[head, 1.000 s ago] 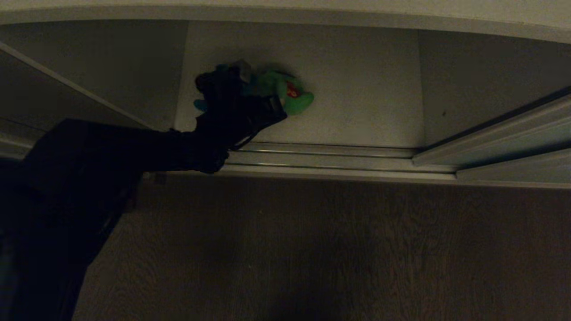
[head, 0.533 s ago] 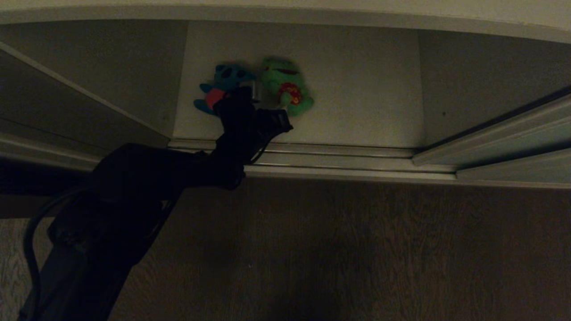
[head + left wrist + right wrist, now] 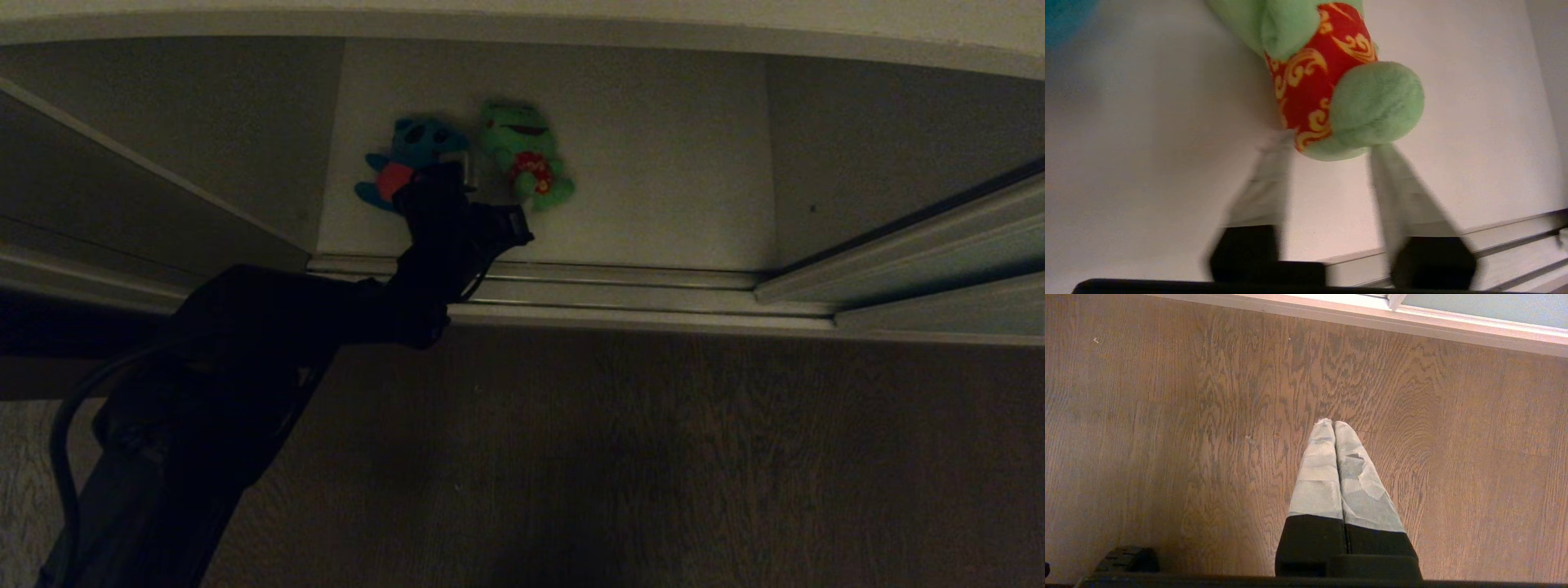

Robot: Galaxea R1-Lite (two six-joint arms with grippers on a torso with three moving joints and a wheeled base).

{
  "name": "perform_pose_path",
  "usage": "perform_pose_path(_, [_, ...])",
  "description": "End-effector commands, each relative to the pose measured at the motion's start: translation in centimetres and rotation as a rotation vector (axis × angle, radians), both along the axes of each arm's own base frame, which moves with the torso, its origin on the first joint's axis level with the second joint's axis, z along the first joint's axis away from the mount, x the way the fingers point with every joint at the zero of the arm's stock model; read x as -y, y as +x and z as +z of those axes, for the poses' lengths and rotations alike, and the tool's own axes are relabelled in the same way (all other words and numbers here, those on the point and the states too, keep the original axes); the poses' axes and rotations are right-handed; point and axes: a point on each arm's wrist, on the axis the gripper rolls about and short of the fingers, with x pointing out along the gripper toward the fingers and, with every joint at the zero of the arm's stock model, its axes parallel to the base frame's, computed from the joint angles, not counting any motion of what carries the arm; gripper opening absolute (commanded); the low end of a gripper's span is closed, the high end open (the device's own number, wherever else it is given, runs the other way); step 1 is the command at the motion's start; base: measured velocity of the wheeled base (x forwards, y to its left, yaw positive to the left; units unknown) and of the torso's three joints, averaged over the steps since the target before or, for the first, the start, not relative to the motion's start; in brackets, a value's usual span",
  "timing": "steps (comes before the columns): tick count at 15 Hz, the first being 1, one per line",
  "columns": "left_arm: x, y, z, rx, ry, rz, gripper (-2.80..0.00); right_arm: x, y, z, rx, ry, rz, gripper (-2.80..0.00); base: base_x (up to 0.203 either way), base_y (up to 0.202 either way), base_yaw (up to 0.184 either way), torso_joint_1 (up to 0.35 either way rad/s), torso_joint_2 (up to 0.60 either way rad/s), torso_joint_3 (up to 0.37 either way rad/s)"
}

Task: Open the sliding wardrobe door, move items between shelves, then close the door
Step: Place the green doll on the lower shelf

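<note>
White board carries both toys in your head view: the green frog (image 3: pixel 529 158) sits on the bottom shelf (image 3: pixel 653 204) just beside the blue toy (image 3: pixel 408 159), which is on the side away from the pulled-back sliding door (image 3: pixel 922 245). Your left gripper (image 3: pixel 461 175) hovers just in front of the frog, between the two toys, its black arm reaching in over the door track (image 3: pixel 612 290).

From the left wrist view, the frog (image 3: pixel 1331 77) fills the upper part, red patterned belly facing you, and the jaws are spread apart with one fingertip (image 3: pixel 1274 163) at each side of the frog's lower edge. Whether the pads touch the plush you cannot tell, but they are not pinching it.

From the right wrist view, your right gripper (image 3: pixel 1333 426) hangs parked over the wood floor (image 3: pixel 1167 437), away from the frog, jaws pressed together.

By the look of it, you are opening the left jaws to take hold of the frog, so the moving step is not yet done. Next, close the left gripper on the frog and adjust its place on the shelf, then go for the door's edge to slide it closed.
</note>
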Motion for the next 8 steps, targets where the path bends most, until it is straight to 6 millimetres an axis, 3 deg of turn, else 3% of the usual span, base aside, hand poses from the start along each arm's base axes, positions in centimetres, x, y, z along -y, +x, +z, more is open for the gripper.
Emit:
perform_pose_path(1, [-0.3, -0.5, 1.2, 0.02, 0.0, 0.003, 0.0, 0.0, 0.0, 0.0, 0.001, 0.0, 0.001, -2.8, 0.0, 0.0, 0.0, 0.0, 0.0, 0.0])
perform_pose_path(6, [-1.4, -1.2, 1.3, -0.057, 0.069, 0.024, 0.0, 0.0, 0.0, 0.0, 0.001, 0.0, 0.001, -2.8, 0.0, 0.0, 0.0, 0.0, 0.0, 0.0])
perform_pose_path(8, [-1.6, -1.7, 2.2, -0.059, 0.074, 0.026, 0.0, 0.0, 0.0, 0.0, 0.001, 0.0, 0.001, -2.8, 0.0, 0.0, 0.0, 0.0, 0.0, 0.0])
